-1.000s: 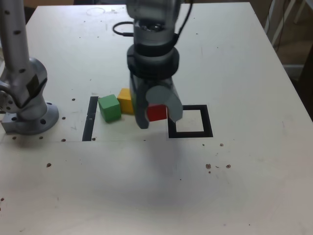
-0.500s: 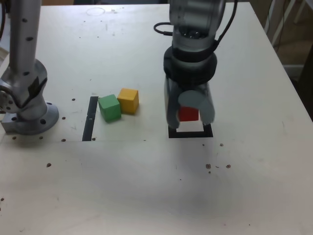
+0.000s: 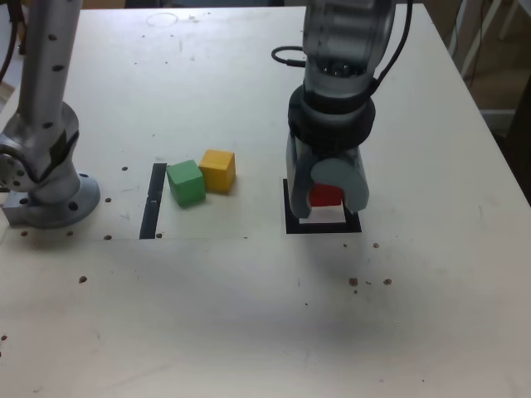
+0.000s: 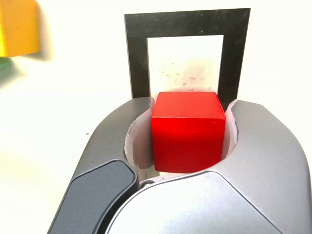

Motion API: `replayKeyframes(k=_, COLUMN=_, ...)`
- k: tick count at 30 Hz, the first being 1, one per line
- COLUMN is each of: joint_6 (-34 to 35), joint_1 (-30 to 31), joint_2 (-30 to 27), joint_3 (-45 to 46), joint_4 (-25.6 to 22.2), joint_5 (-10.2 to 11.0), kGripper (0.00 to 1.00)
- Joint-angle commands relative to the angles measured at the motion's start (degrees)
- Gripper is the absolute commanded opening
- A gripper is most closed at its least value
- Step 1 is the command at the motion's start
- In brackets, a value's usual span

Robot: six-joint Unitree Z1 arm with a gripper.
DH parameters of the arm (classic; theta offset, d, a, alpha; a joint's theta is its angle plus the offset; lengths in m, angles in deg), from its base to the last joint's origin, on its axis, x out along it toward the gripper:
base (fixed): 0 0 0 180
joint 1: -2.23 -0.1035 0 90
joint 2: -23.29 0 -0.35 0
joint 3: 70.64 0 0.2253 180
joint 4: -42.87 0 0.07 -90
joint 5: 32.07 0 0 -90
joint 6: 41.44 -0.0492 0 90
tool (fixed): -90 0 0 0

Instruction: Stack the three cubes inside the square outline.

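A: Observation from where I stand: where is the red cube point(image 3: 326, 196) relative to the fingers point(image 4: 109, 139)?

B: Between them, up at the tip end. Both fingers are clamped on it, one on each side, their pale inner pads point(image 4: 140, 141) against its side faces. The top face is uncovered

A: Position noted against the square outline point(image 3: 323, 228)?

B: Gripper point(image 3: 328, 209) and red cube are over the square outline, as the exterior view shows it. In the wrist view the cube and fingers hide part of the black border. How high the cube sits above the outline, I cannot tell

A: Other specimens?

B: Yellow-orange cube point(image 3: 217, 172): well apart from the outline, to the exterior view's left. Green cube point(image 3: 187, 184): farther left of the outline, just beside the yellow-orange one. Thin black strip point(image 3: 153, 201): farther left of the outline again
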Motion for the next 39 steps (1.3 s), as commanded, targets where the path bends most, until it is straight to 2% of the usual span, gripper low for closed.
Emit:
replayKeyframes(k=1, joint_6=-0.1, joint_1=-0.6, joint_2=0.3, joint_3=1.4, joint_4=1.6, joint_5=-0.2, kGripper=0.31)
replayKeyframes(k=17, joint_6=-2.5, joint_1=-2.7, joint_2=1.3, joint_3=4.5, joint_4=4.3, joint_5=-0.8, kGripper=0.31)
replayKeyframes(k=28, joint_6=-2.8, joint_1=-3.6, joint_2=2.1, joint_3=4.8, joint_4=5.1, joint_5=-0.7, kGripper=0.35)
replayKeyframes(k=31, joint_6=-2.9, joint_1=-3.7, joint_2=2.1, joint_3=4.8, joint_4=5.1, joint_5=-0.6, kGripper=0.46)
replayKeyframes(k=36, joint_6=-3.5, joint_1=-3.7, joint_2=2.0, joint_3=5.4, joint_4=6.0, joint_5=-1.3, kGripper=0.86)
replayKeyframes(k=39, joint_6=-3.6, joint_1=-3.7, joint_2=2.0, joint_3=6.1, joint_4=6.3, joint_5=-1.8, kGripper=0.96)
